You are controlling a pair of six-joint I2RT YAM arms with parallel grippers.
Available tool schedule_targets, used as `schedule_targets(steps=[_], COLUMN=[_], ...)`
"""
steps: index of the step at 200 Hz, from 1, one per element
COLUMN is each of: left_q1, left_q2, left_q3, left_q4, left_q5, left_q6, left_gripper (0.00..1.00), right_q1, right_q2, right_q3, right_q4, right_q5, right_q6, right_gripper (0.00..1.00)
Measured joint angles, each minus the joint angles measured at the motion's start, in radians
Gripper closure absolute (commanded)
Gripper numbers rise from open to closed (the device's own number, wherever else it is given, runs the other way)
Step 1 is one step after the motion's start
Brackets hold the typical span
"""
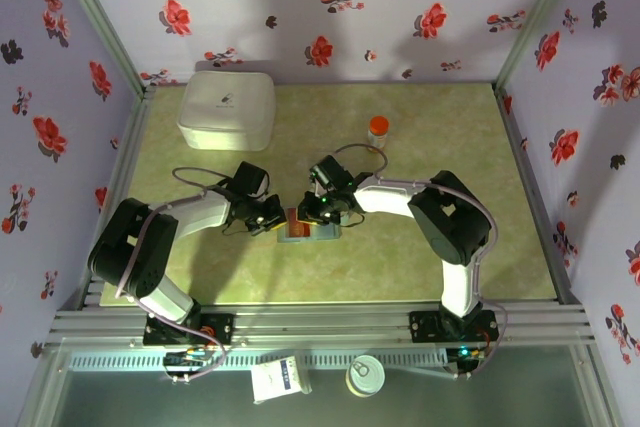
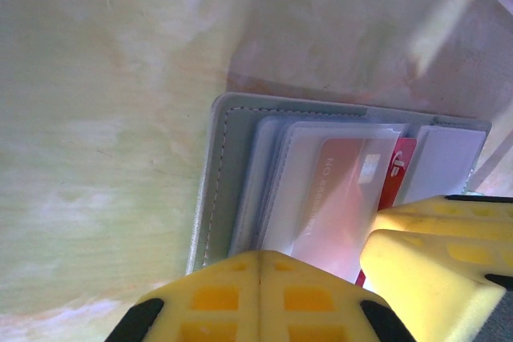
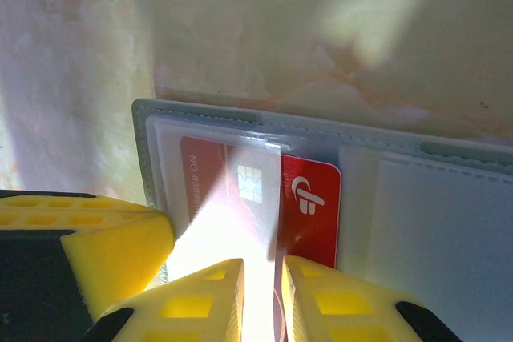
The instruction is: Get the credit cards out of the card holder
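Right pincer (image 3: 263, 268): jaws nearly together over the red card (image 3: 309, 198), can't tell if it grips | left pincer (image 2: 260, 260): closed, at the card holder (image 2: 210, 198) edge | red card: partly out of holder's clear sleeve | tip: I'd pin the holder flat and draw the card straight out.

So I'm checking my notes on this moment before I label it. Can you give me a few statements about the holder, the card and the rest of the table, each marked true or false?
1. The holder lies open on the table. True.
2. The red card is fully out of the holder. False: part of it sits under a clear sleeve.
3. The left gripper has its jaws wide open. False: they are shut.
4. A white box sits at the far left of the table. True.
5. The jar rests on the holder. False: it stands apart, farther back.
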Motion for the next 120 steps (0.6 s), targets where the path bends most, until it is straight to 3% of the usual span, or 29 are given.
schedule_targets(steps=[120], left_q1=[-0.002], left_q2=[-0.013], left_q3=[0.024], left_q4=[-0.037], left_q5=[0.0], left_q6=[0.0], left_gripper=[0.97], right_q1=[0.0], right_q2=[-0.078], right_q3=[0.0], right_q4=[-0.027], right_q5=[0.023], right_q6=[0.0], right_gripper=[0.76])
